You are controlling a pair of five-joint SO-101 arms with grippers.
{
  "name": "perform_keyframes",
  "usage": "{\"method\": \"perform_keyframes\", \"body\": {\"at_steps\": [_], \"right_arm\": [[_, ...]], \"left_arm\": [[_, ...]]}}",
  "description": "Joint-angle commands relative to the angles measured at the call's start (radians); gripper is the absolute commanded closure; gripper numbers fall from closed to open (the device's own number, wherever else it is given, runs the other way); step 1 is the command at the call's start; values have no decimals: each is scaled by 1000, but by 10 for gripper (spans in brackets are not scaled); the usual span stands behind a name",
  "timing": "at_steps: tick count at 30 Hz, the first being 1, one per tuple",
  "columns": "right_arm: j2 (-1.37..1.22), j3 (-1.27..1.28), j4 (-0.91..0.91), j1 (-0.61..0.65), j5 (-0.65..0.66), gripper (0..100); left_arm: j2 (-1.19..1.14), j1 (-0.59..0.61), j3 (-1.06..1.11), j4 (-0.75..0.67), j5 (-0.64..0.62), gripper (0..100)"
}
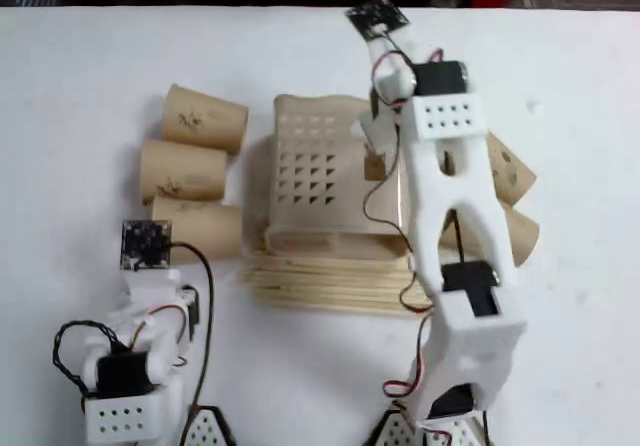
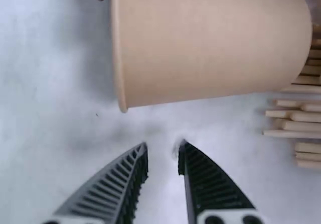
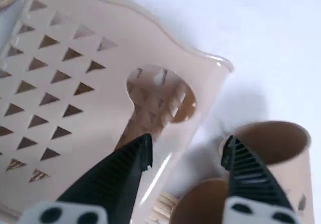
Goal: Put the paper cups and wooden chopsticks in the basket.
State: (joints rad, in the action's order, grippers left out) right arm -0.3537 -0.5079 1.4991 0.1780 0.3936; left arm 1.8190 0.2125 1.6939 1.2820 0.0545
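The beige basket with triangle holes stands mid-table, its handle wall below my right gripper. Three paper cups lie on their sides to its left. More cups lie to its right, partly under the right arm, two of them close by. Wooden chopsticks are piled against the basket's near side, their ends beside the nearest left cup. My left gripper sits low, just short of that cup, a narrow gap between its fingers. My right gripper is open above the basket's right wall, empty.
The table is white, with bare room at far left, far right and along the back. The two arm bases stand at the near edge. The right arm stretches over the cups on the right side.
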Motion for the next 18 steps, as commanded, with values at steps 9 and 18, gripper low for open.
{"method": "perform_keyframes", "body": {"at_steps": [9, 18], "right_arm": [[-162, -150, -7, -18, -6, 762], [-249, -150, -93, -39, -6, 762]], "left_arm": [[7, 7, 0, 5, -3, 883], [7, 7, 0, 5, -3, 883]]}}
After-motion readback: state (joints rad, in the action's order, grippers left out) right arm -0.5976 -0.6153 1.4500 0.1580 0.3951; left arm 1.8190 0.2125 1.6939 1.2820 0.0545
